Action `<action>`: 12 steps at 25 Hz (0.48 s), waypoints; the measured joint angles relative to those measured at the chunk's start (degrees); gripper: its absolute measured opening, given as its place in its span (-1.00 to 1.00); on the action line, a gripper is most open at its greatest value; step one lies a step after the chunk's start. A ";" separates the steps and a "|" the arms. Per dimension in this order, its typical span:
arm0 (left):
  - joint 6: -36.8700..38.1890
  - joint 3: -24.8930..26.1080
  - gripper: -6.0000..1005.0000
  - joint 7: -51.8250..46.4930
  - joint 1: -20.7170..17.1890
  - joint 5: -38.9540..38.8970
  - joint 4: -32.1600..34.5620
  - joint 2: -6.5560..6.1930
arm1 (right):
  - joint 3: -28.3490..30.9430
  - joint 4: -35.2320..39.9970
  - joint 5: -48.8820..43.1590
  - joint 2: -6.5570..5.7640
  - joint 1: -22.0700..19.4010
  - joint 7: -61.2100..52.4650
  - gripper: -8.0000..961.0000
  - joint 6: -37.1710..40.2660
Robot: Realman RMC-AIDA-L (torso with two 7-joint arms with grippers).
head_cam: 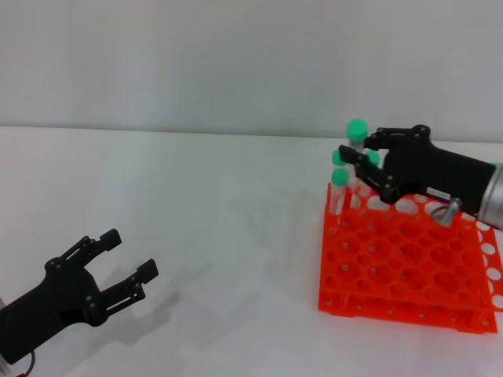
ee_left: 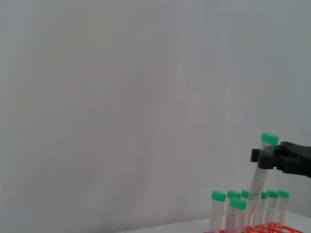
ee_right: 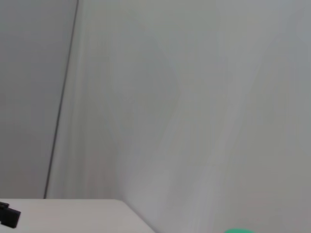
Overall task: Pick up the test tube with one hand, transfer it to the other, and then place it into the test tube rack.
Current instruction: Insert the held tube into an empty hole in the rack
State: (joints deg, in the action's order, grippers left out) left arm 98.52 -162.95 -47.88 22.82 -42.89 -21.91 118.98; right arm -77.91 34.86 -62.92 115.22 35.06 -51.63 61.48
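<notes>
The test tube (head_cam: 357, 127), clear with a green cap, is held in my right gripper (head_cam: 356, 149), which is shut on it just below the cap, over the far left corner of the orange-red rack (head_cam: 409, 302). In the left wrist view the tube (ee_left: 261, 170) leans, its cap higher than the caps of the other tubes, and its lower end reaches down among them; whether it is in a hole I cannot tell. The right gripper's fingers (ee_left: 286, 159) clamp it there. My left gripper (head_cam: 132, 253) is open and empty, low over the table at the near left.
Several other green-capped tubes (head_cam: 339, 179) stand in the rack's far left holes, close around the held tube; they also show in the left wrist view (ee_left: 218, 204). At least one more stands at the rack's far right; the nearer holes look empty. White table (head_cam: 220, 220) lies between the arms.
</notes>
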 joint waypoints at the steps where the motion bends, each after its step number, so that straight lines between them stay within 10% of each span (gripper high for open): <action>1: -0.01 0.00 0.78 -0.06 -0.01 -0.01 -0.06 -0.02 | 0.20 0.49 0.00 -0.08 -0.49 -0.29 -0.47 0.00; 12: -0.09 0.00 0.78 -0.25 0.49 -0.01 -0.10 -0.11 | 0.58 0.96 -0.36 -0.02 -2.73 -1.63 -0.46 -1.01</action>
State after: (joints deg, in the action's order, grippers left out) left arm 98.43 -162.95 -48.13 23.32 -42.89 -22.00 118.88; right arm -77.33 35.82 -63.28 115.20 32.33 -53.26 60.47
